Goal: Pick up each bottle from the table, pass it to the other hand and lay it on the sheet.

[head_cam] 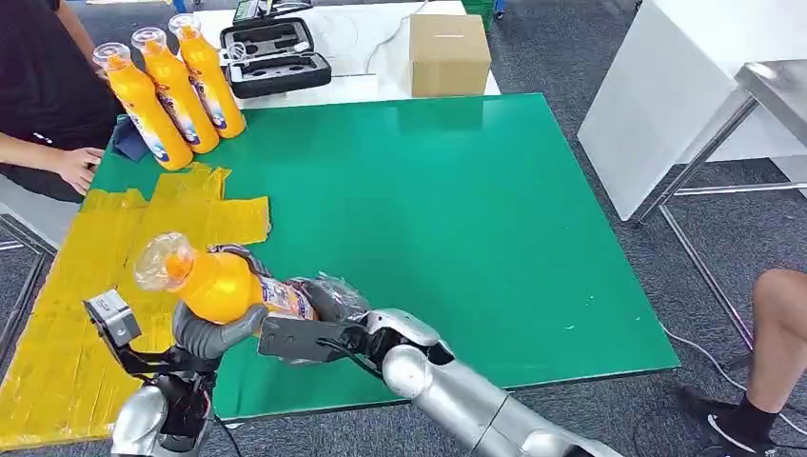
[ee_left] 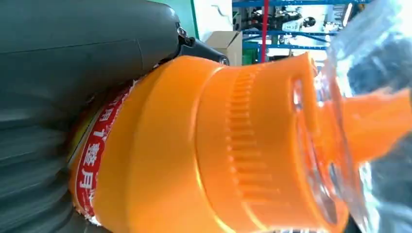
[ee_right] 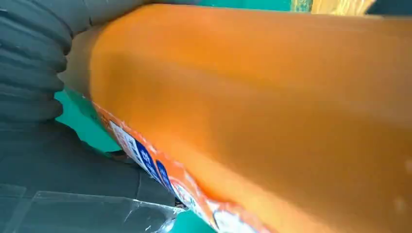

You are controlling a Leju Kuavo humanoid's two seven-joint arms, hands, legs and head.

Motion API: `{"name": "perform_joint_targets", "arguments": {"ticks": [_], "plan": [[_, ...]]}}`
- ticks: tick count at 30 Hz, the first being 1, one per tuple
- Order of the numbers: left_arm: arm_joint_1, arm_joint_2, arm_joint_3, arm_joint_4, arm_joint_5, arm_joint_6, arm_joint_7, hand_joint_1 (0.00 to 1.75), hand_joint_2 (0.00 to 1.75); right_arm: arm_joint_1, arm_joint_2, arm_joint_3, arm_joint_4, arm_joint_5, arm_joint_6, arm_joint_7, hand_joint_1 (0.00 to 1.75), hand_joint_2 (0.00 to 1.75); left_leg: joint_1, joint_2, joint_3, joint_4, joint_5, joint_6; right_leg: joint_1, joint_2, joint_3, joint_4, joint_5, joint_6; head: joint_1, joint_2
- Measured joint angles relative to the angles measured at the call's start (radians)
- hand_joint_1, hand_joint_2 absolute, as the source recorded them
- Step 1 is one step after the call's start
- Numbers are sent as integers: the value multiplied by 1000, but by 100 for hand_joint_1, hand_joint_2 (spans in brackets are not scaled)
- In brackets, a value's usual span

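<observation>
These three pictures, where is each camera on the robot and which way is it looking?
Head view: high on the body, looking forward and down at the green table; both silver arms rise from below, left hand and right hand on one orange bottle.
Left wrist view: behind the left hand, facing the bottle's neck and clear cap.
Right wrist view: behind the right hand, facing the bottle's side.
Shared: all three show that bottle.
</observation>
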Motion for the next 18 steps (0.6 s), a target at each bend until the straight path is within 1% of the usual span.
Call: {"name": "perform_joint_targets", "arguments": {"ticks": [3,7,10,15,18], "plan": [[-2,0,0,-2,-42,16,0,175,175,22,-7,-15,-13,51,-56,16,0,0,0,0,0,0,0,0,0,0,0,0,0,0,0,0],[-1,2,13,-17,-164,92,-15,175,175,59,-43,-90,-65,85,-92,36,0,0,0,-1,-1,0,0,0,0,-1,0,0,0,0,1,0],[9,7,35,-47,-467,236,-40,175,175,105,-92,-193,-156,79,-66,33,0,0,0,-1,0,0,0,0,-1,-1,1,0,0,0,0,0],[44,8,58,-97,-778,381,-43,175,175,200,-150,-334,-321,82,-66,8,0,0,-1,-1,-1,0,0,0,-1,-1,0,0,0,0,0,0],[55,8,71,-114,-1076,545,-29,175,175,252,-182,-413,-445,67,-57,-11,0,0,-1,-1,-2,0,0,0,-1,-1,-1,0,0,0,0,0]]}}
